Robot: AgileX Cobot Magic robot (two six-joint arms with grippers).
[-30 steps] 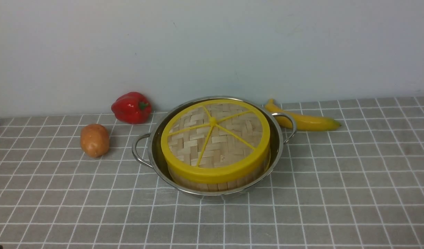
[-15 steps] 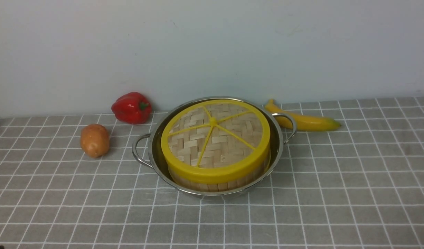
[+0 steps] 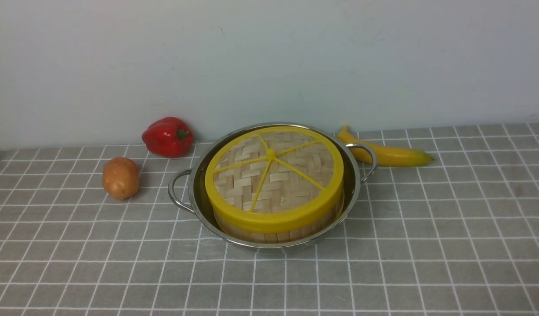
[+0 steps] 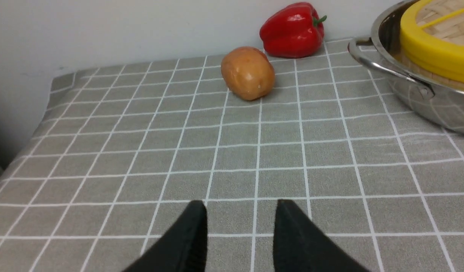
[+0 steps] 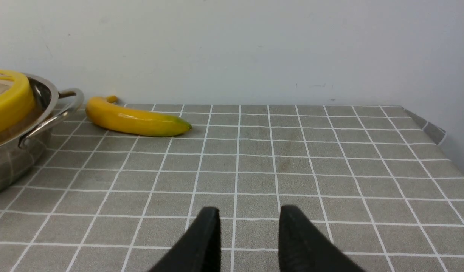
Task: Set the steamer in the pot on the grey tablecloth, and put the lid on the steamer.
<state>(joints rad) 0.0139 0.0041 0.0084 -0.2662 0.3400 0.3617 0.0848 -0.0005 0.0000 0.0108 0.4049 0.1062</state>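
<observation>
We're seeing the wide shiny stainless-steel pot [image 3: 269,193] with two loop handles sitting mid-cloth on the grey tablecloth [image 3: 427,245] with its thin white grid. The round bamboo steamer [image 3: 273,232] with slatted straight walls is sitting inside the pot, and the flat woven-bamboo lid [image 3: 273,175] with yellow rim and yellow spokes is lying on top of the steamer. Neither arm is showing in the front view. From the left wrist view we're looking at the left gripper [image 4: 241,206] hovering over bare cloth — black fingers parted with a clear gap, nothing between them. Same for the right gripper [image 5: 249,211] in the right wrist view: fingers apart, holding nothing, over empty squares of cloth. Both are well apart from the pot. A glossy red bell pepper [image 3: 167,136] is lying near the back wall to the pot's left, a brown potato [image 3: 120,178] just in front of it, and a yellow banana [image 3: 385,152] with a greenish tip is lying behind the pot's right handle — close to that handle; we can't tell if they're touching.
</observation>
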